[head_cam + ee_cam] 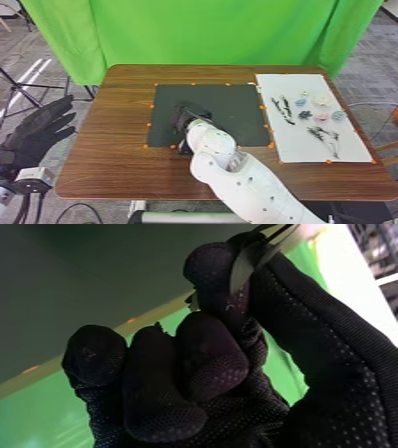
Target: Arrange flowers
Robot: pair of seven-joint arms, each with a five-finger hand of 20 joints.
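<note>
At mid-frame, against the dark mat (238,102): one right hand (184,116), thumb and fingers clamped on a leafy stem (241,270); flowers (322,117) lay frame right. Placement (as judged) wanted a low, slow, level release.

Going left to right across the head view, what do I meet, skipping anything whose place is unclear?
Left robot hand → right robot hand → upper dark sprigs → dark blossom → pink blossom → blue-grey blossom.
</note>
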